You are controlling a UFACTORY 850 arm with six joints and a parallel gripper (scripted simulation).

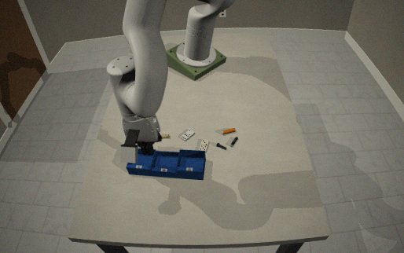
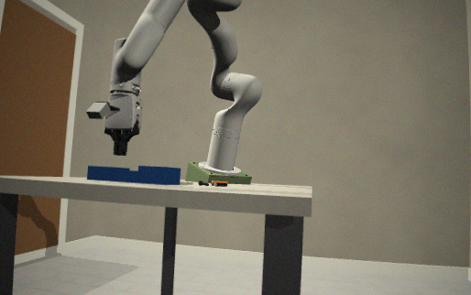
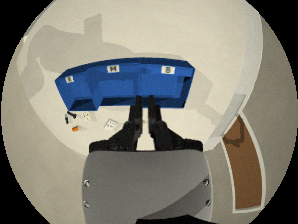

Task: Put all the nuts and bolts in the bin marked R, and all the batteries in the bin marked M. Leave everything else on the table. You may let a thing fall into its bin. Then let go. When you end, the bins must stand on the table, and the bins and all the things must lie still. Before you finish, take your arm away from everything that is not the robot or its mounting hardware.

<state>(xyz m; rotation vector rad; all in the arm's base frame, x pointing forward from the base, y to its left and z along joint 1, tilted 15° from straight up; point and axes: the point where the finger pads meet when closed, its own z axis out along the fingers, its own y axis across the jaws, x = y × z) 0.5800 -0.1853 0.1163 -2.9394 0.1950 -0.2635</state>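
Six loose things lie on the tabletop [image 1: 244, 98] behind the bin. There are two white dominoes, one [image 1: 187, 134] farther back and one [image 1: 203, 144] just beside the bin's rear wall. To their right are one orange cylinder [image 1: 229, 130] that looks like a battery, one dark cylinder [image 1: 234, 141] near it, and one small black bolt-like piece [image 1: 221, 146] between the dark cylinder and the nearer domino. The sixth is one small brass-coloured piece [image 1: 166, 136], just beside the wrist on the side toward the dominoes. It is too small to tell whether it is a nut or a bolt.

One blue bin [image 1: 196, 173] stands on the tabletop, divided into three compartments in a row. Three small white labels sit on its front wall, one per compartment, and two of them read M and B.

One gripper [image 1: 146, 148] hangs over the end compartment farthest from the cylinders. In the exterior view the gripper [image 2: 120, 151] is above the bin's rim and not touching it. In the wrist view the two fingers point down toward the bin, nearly together with only a sliver of a gap. They are closed on nothing.

The arm stands on one green base plate [image 1: 195, 74] at the back of the tabletop, well apart from the bin.
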